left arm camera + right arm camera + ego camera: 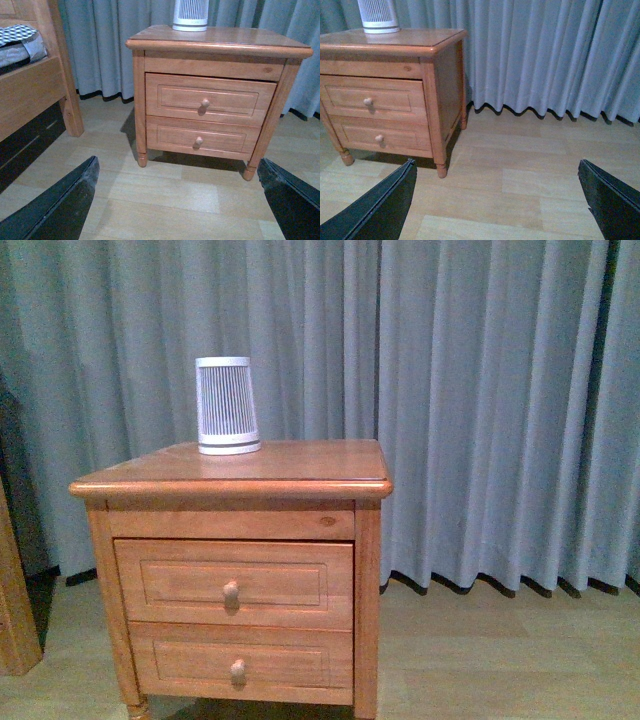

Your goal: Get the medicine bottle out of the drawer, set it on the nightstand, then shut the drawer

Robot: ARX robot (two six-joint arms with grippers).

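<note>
The honey-brown nightstand stands before me on short turned feet. Its upper drawer looks pushed in, the round knob facing me. The medicine bottle is hidden from every view. In the left wrist view the nightstand and the drawer lie ahead of my left gripper, which is open over bare floor. My right gripper is open too, above the floor to the right of the nightstand, with the drawer off to one side. Neither arm shows in the front view.
A white ribbed tapered appliance stands on the nightstand's top, back left. The lower drawer is shut. A wooden bed frame with bedding stands left of the nightstand. Grey curtains hang behind. Pale wood floor stretches to the right.
</note>
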